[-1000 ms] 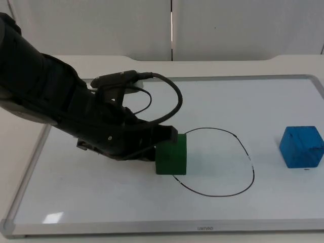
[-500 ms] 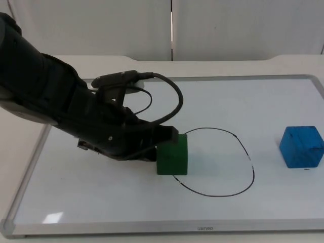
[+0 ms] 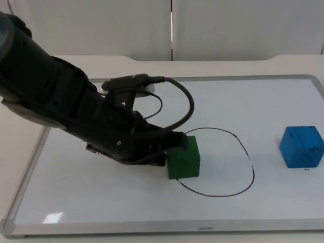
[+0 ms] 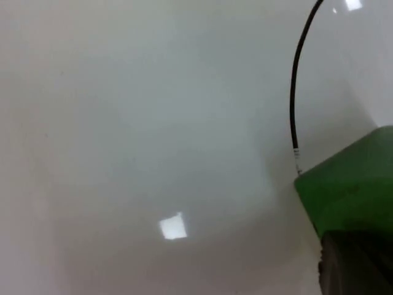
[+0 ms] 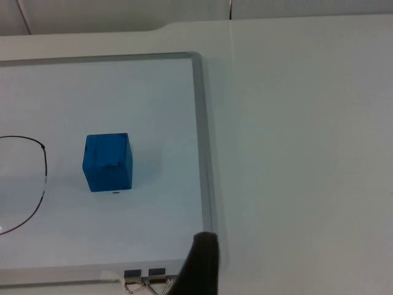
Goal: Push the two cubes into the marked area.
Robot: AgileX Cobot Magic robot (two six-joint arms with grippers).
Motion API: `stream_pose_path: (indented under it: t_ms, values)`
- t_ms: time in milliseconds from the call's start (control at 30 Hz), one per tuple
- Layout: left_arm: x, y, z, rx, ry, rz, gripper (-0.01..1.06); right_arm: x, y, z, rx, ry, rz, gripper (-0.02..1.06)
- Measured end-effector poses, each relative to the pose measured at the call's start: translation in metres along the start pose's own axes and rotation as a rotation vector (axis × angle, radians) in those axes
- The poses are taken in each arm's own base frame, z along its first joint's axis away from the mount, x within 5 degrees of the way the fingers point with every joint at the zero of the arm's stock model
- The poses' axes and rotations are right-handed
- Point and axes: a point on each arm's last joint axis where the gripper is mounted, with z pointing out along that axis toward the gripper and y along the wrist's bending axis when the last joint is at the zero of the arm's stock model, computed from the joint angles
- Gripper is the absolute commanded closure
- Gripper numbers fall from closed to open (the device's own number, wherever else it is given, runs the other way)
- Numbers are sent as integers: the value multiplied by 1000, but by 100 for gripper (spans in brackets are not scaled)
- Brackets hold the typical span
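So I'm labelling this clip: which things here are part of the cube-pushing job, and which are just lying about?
Part of the job:
- green cube, on the edge of the marked area
- blue cube, outside it
- marked area, a black drawn loop
- left gripper, against the green cube
- right gripper, waiting off the board

Just there:
- whiteboard under everything
- binder clips on its frame

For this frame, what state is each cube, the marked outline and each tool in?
green cube: upright, straddling the outline's left edge
blue cube: upright, outside the outline, untouched
marked outline: black loop, holds no whole cube
left tool: against the green cube's left side
right tool: off the whiteboard's corner, waiting
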Motion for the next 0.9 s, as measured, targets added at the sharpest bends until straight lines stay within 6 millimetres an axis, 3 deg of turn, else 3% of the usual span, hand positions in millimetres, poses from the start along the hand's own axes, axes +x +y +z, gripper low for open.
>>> stream_pose_path:
  t_ms: [900]
  values:
    - [-5,-11,17,32,8,28,105,0,0,0,0,0,0,29]
